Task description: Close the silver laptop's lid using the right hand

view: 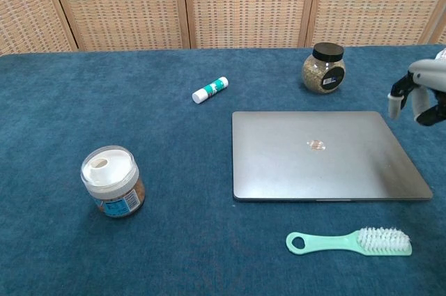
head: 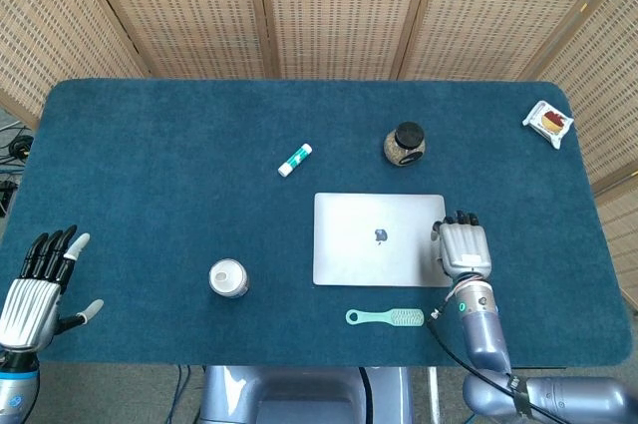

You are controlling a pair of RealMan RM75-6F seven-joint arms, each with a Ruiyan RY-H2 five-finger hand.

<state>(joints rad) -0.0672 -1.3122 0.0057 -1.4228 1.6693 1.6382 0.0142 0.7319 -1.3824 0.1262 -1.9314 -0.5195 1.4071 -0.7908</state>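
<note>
The silver laptop [head: 379, 238] [view: 324, 154] lies flat on the blue table with its lid fully down. My right hand [head: 464, 247] [view: 420, 93] hovers above the laptop's right edge, raised clear of the lid, fingers apart and holding nothing. My left hand [head: 38, 286] stays far off at the table's near left corner, fingers spread, empty; the chest view does not show it.
A mint brush [head: 387, 317] [view: 350, 242] lies in front of the laptop. A dark-lidded jar [head: 405, 144] [view: 324, 67] stands behind it. A white-lidded jar [head: 228, 278] [view: 111, 182] sits to the left, a glue stick [head: 295, 159] [view: 210, 90] further back, a snack packet [head: 548, 123] at the far right corner.
</note>
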